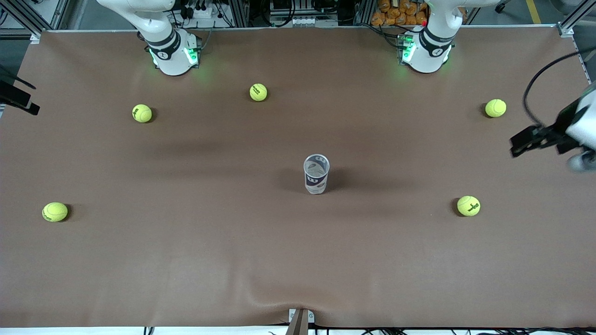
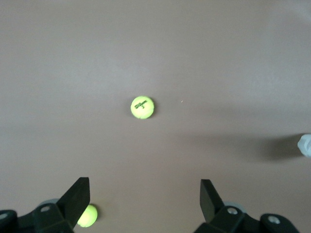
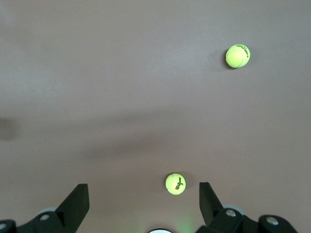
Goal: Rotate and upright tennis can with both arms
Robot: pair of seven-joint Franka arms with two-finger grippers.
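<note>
Both jaws stand wide and empty, the left gripper (image 2: 145, 194) and right gripper (image 3: 144, 196) up over the brown counter (image 1: 186, 260), while the tennis can (image 1: 316, 174) stands upright mid-counter among scattered tennis balls (image 1: 468, 205).

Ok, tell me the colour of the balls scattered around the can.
Yellow-green with dark lettering, as on the tennis ball in the left wrist view, where it shows best.
</note>
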